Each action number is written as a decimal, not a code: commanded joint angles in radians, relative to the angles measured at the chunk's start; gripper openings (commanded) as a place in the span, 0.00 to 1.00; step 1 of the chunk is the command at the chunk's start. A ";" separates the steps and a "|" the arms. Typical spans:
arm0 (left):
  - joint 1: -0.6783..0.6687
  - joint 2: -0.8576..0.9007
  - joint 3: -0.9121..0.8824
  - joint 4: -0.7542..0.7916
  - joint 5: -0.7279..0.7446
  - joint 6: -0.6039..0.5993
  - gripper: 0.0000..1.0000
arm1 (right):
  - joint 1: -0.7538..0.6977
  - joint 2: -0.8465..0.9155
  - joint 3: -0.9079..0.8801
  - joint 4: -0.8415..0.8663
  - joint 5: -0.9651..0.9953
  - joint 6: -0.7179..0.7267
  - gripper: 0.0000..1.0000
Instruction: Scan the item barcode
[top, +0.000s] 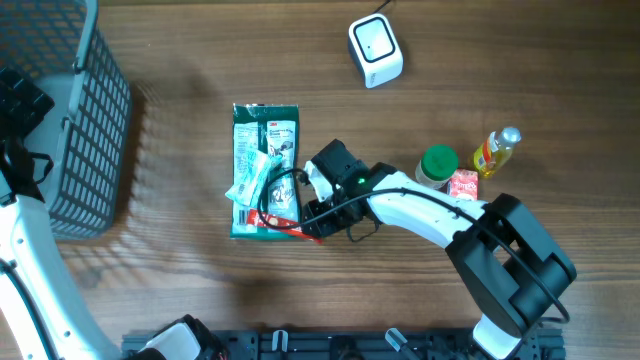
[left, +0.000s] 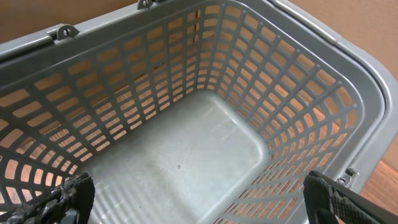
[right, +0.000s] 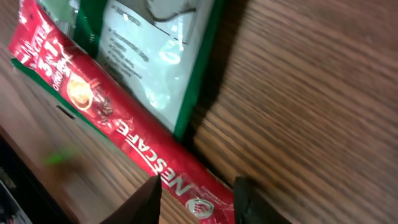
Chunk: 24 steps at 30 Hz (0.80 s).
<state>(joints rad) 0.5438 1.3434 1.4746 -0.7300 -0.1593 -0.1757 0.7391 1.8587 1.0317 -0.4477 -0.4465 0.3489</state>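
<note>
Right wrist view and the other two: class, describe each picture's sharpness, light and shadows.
Right wrist view: blurred, lettering on the red sachet still readable, a dark shadow beside the green packet. Left wrist view: sharp, evenly lit basket, light glowing through its mesh. Overhead view: crisp, the basket casting a soft shadow on the table.

Brown wood grain across the table (top: 520, 60). Grey open lattice on the basket (top: 95, 120). Dark green with a pale printed panel on the packet (top: 265, 150); red with white lettering on the sachet (right: 112, 112). White on the scanner (top: 375, 50), green on the jar lid (top: 438, 162), yellow on the bottle (top: 490, 155).
</note>
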 joint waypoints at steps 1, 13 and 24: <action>0.004 -0.002 0.006 0.002 0.005 0.018 1.00 | 0.004 0.003 -0.009 -0.014 0.009 0.051 0.36; 0.004 -0.002 0.006 0.002 0.005 0.018 1.00 | 0.002 -0.038 0.022 -0.056 0.010 0.079 0.33; 0.004 -0.002 0.006 0.003 0.005 0.018 1.00 | 0.002 -0.200 0.103 -0.182 0.193 -0.540 0.38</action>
<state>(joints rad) 0.5438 1.3434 1.4746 -0.7300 -0.1593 -0.1757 0.7391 1.6539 1.1297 -0.6170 -0.3519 0.0399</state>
